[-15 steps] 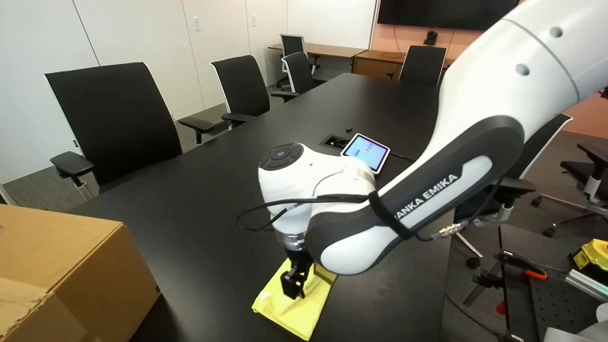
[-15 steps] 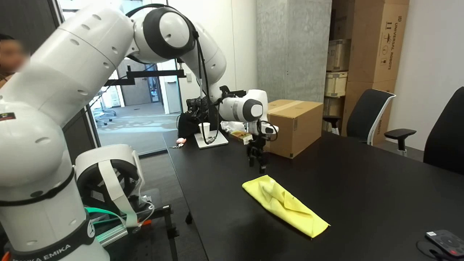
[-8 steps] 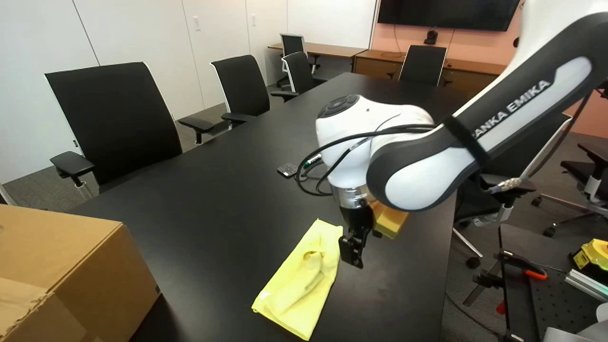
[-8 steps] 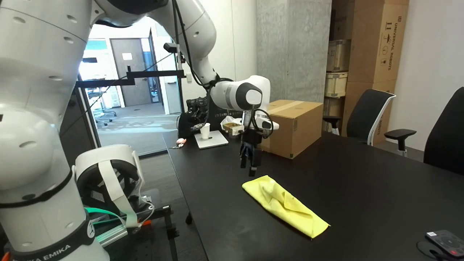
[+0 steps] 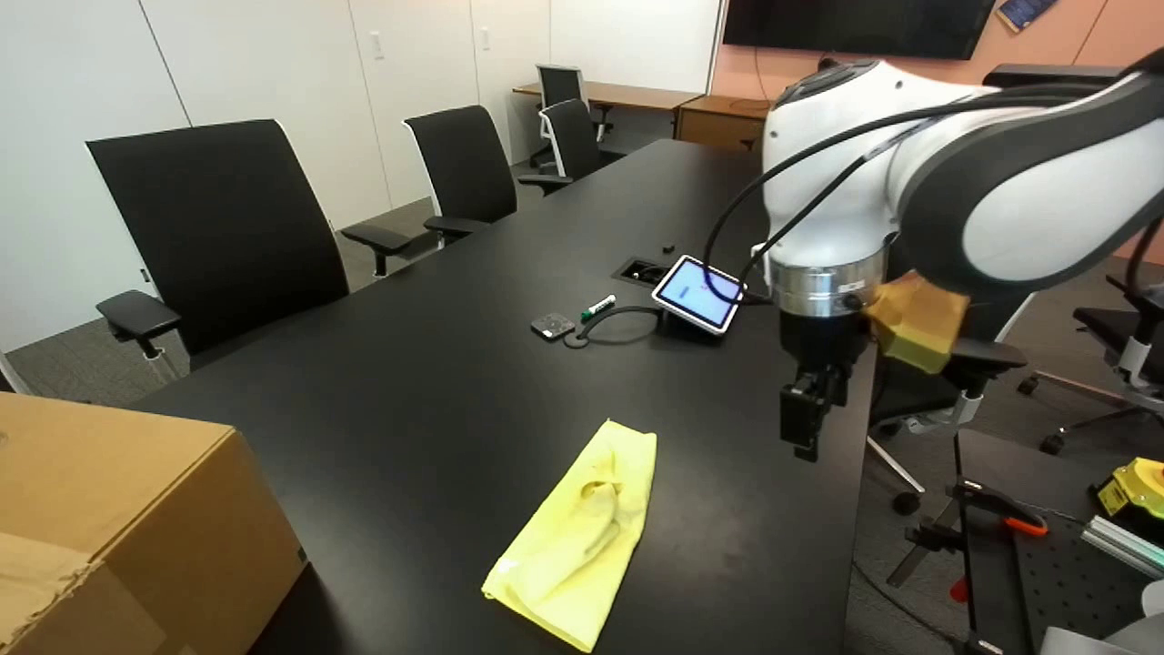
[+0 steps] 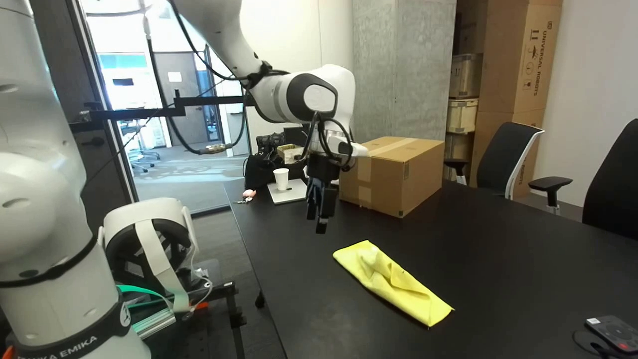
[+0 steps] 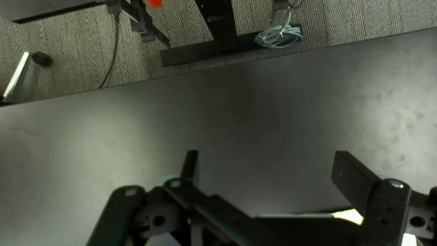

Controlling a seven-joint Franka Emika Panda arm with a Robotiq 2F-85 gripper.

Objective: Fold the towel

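We see the towel (image 6: 394,285) lying on the black table (image 5: 409,437) as a long yellow strip, with a puckered bump toward one end and loose creases running from it. The gripper (image 7: 266,167) hangs in the air over the table, pointing down, toward the table's edge and apart from the towel. In the wrist view we see its two fingers (image 7: 353,181) spread wide, with the table showing between them. In both exterior views we find the cardboard box (image 6: 394,179) on the table, apart from the towel. In an exterior view we see the tablet (image 5: 684,289) tilted up with its screen lit, a marker (image 5: 598,307) lying near it, and office chairs (image 5: 223,227) lined up along one side of the table. In an exterior view we also see a white cup (image 6: 281,178) standing upright on a flat gray slab (image 6: 286,198) toward the table's far end.
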